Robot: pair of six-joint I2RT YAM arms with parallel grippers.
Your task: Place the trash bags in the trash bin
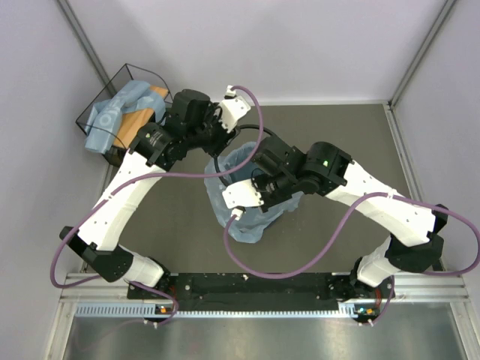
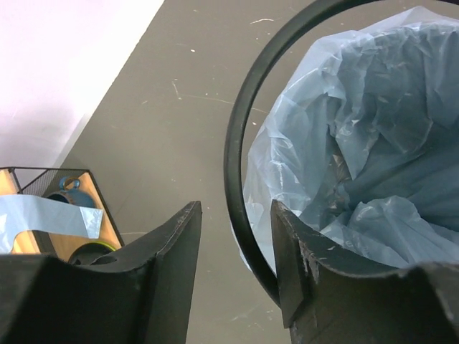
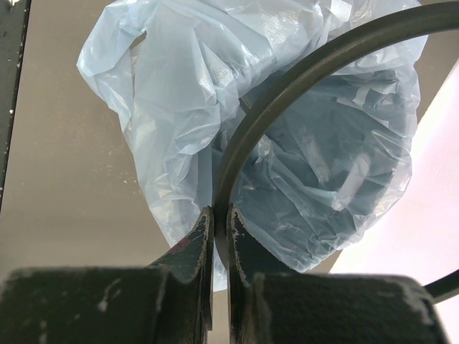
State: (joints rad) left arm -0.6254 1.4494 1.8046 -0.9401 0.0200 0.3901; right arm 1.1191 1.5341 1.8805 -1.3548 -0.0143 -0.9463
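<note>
Seemingly, the trash bag (image 1: 238, 217) is being shown draped into the trash bin (image 1: 279, 213) at the table's centre, while the ring hoop (image 3: 308, 72), not yet seated, is being pinched by the closed right gripper (image 3: 220, 222), the left gripper (image 2: 235, 215) being closed around it, still partly open.
</note>
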